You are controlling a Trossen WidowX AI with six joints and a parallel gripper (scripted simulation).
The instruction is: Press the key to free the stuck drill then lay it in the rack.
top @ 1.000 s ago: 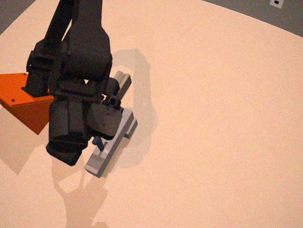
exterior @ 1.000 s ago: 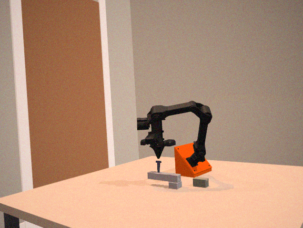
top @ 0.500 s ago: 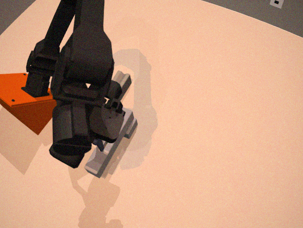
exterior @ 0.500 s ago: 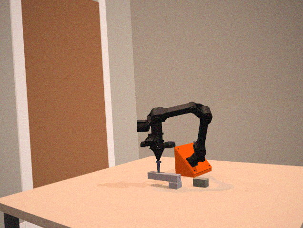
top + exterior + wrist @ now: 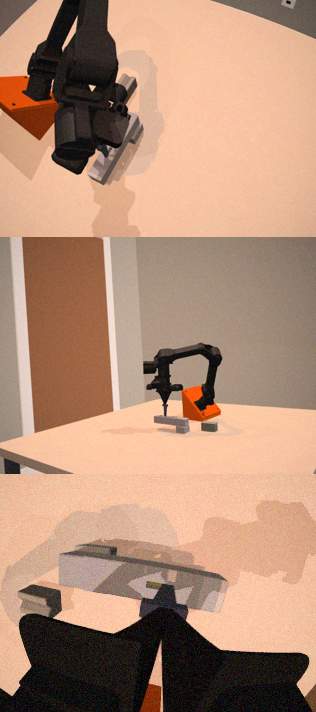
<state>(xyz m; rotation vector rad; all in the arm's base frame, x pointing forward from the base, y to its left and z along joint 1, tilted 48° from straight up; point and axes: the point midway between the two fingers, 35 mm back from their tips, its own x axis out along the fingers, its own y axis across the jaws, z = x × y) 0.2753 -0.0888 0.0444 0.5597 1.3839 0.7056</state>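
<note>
The dark blue key (image 5: 104, 151) (image 5: 165, 410) (image 5: 163, 597) stands upright on the long light grey drill assembly (image 5: 112, 162) (image 5: 170, 419) (image 5: 100, 571), which lies on the table with a small grey block (image 5: 183, 429) under one end. My gripper (image 5: 164, 402) (image 5: 163, 614) is shut and empty. It points straight down, with its tips right over the top of the key, touching it or nearly so. The small grey notched rack (image 5: 128, 81) (image 5: 209, 426) (image 5: 39, 598) lies apart from the assembly, near the arm's base. In the top view the arm hides much of the assembly.
The arm's orange wedge base (image 5: 15, 99) (image 5: 193, 402) stands just behind the rack and assembly. The peach table top (image 5: 229, 127) (image 5: 102, 448) spreads around them. A wall with a brown door panel (image 5: 66, 325) is behind the table.
</note>
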